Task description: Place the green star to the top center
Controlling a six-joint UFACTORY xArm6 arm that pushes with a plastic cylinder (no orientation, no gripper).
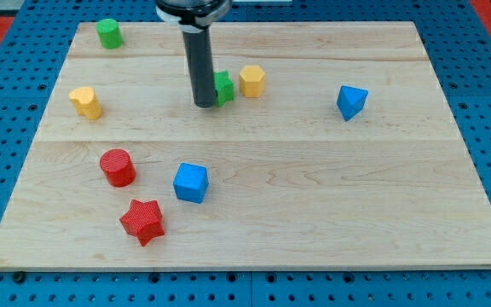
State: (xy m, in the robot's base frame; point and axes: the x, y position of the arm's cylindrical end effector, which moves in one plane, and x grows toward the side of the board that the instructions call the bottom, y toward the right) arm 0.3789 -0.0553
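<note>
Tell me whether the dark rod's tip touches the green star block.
Touching, it appears: in the camera view my tip sits against the green star from the view's left, no gap visible.

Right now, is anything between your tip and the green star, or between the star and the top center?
Nothing visible: my tip sits against the green star on the view's left. The yellow block stands beside it, off the upward path.

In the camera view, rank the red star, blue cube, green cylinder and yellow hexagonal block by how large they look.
1. red star
2. blue cube
3. yellow hexagonal block and green cylinder look alike; unranked.
The star and cube sit at the view's bottom, perhaps nearer the camera, so true sizes stay unsure.
</note>
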